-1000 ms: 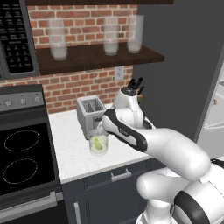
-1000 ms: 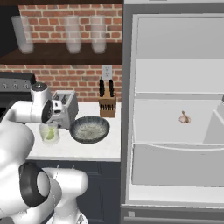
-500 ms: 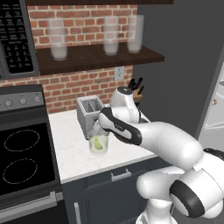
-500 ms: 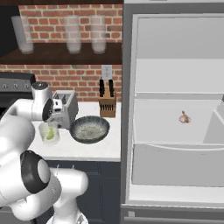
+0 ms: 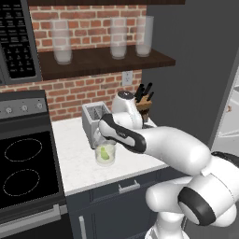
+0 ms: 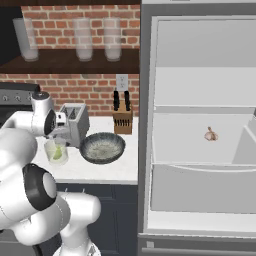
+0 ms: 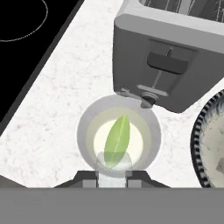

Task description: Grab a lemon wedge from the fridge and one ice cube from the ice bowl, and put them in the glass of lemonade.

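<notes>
Lemon wedge (image 7: 117, 141) lies inside the glass of lemonade (image 7: 119, 136), which stands on the white counter (image 5: 79, 158) just in front of the toaster (image 7: 168, 57). Directly above the glass, the gripper (image 7: 113, 175) is clenched on 1 pale ice cube (image 7: 113, 168). Beside the toaster sits the ice bowl (image 6: 102, 148).

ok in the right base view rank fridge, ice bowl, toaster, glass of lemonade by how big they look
1. fridge
2. ice bowl
3. toaster, close to the bowl in apparent size
4. glass of lemonade
</notes>
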